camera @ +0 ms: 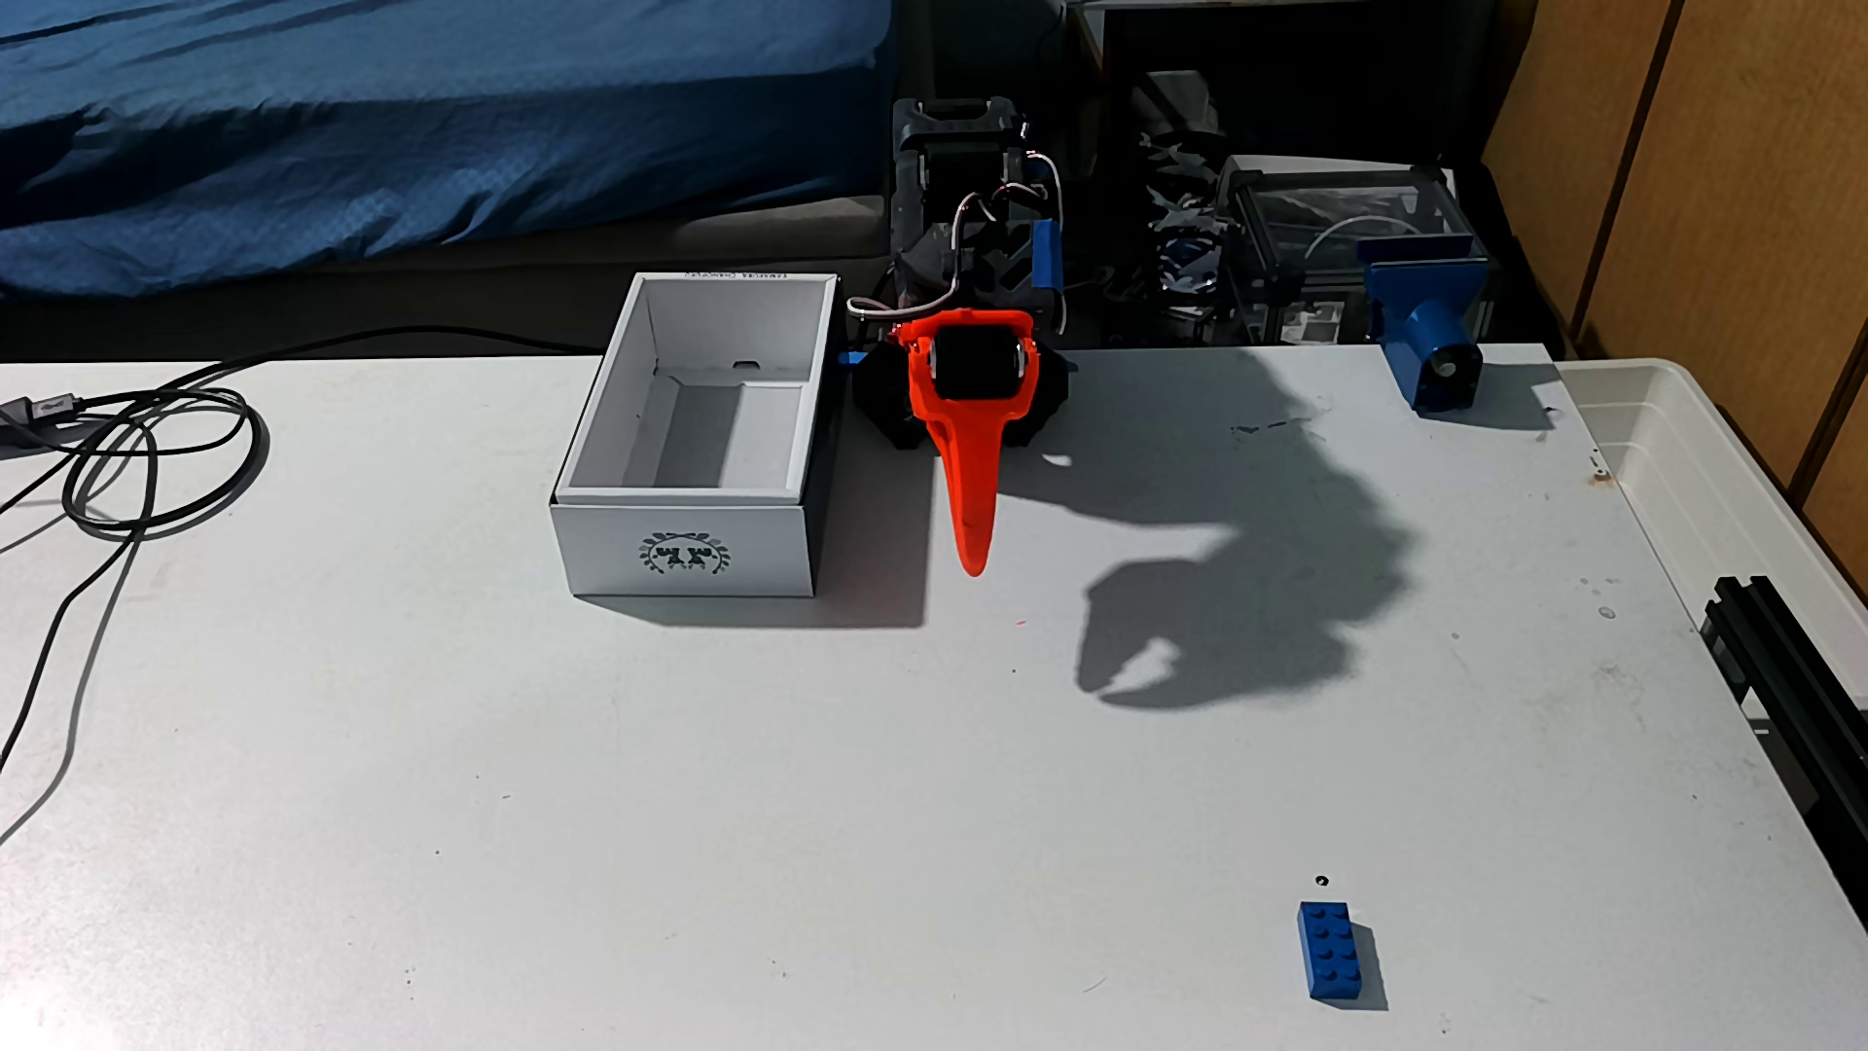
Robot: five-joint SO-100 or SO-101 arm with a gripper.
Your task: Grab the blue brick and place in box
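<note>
End effector (972,561) hangs beside box (697,445), aperture closed. Brick (1336,952) lies on near right counter (708,808), well apart.

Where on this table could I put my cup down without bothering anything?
The widest bare patch is the near-left tabletop, between the cables, the box and the blue brick. It is crowded at the far edge around the box and the orange gripper.

Fixed view — high, in front of the table (708,808), facing the arm (960,253) — mid-distance.
</note>
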